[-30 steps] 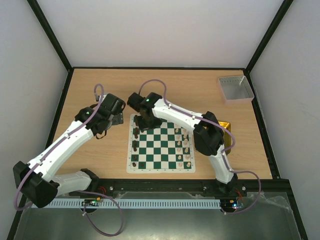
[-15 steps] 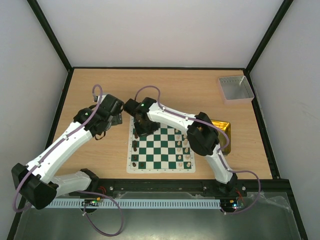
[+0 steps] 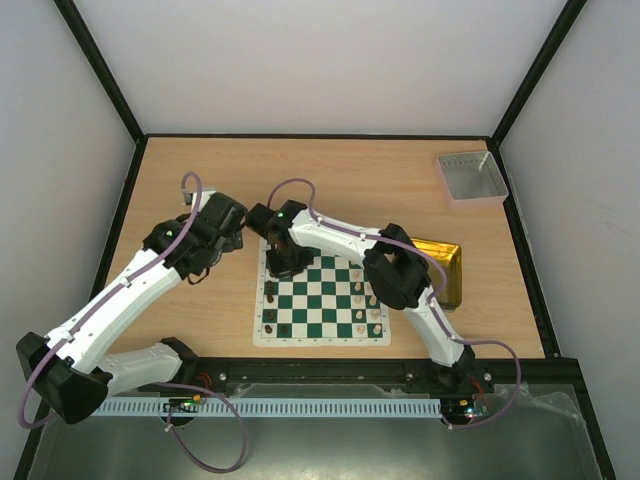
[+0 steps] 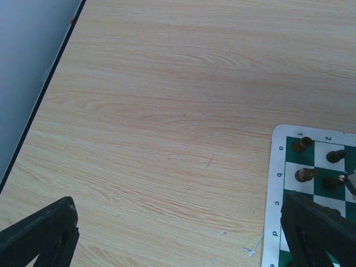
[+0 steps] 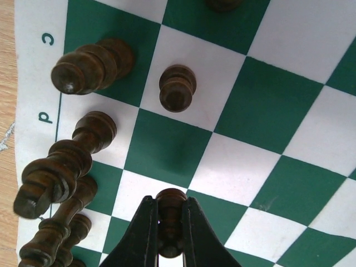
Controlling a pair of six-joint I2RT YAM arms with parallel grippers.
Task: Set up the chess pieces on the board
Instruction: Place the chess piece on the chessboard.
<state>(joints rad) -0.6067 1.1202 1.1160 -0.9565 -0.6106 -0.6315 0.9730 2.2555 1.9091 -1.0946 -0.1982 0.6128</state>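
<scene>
The board (image 3: 320, 297) lies in the middle of the table, green and white squares with a white border. Black pieces (image 3: 271, 292) stand along its left side and cream pieces (image 3: 366, 294) along its right side. My right gripper (image 5: 169, 233) is shut on a black pawn (image 5: 170, 219) and holds it just above the squares near the left columns, over the board's far left part (image 3: 285, 255). Several black pieces (image 5: 92, 62) stand close by. My left gripper (image 3: 232, 232) hovers over bare table left of the board's far corner, its dark fingers (image 4: 39, 233) wide apart and empty.
A translucent yellow tray (image 3: 445, 270) lies right of the board under the right arm. A small grey tray (image 3: 470, 178) stands at the far right. The board's left border (image 4: 278, 183) shows at the right of the left wrist view.
My right gripper has moved left and nearer across the board's far left part with the pawn. My left arm has shifted slightly left.
</scene>
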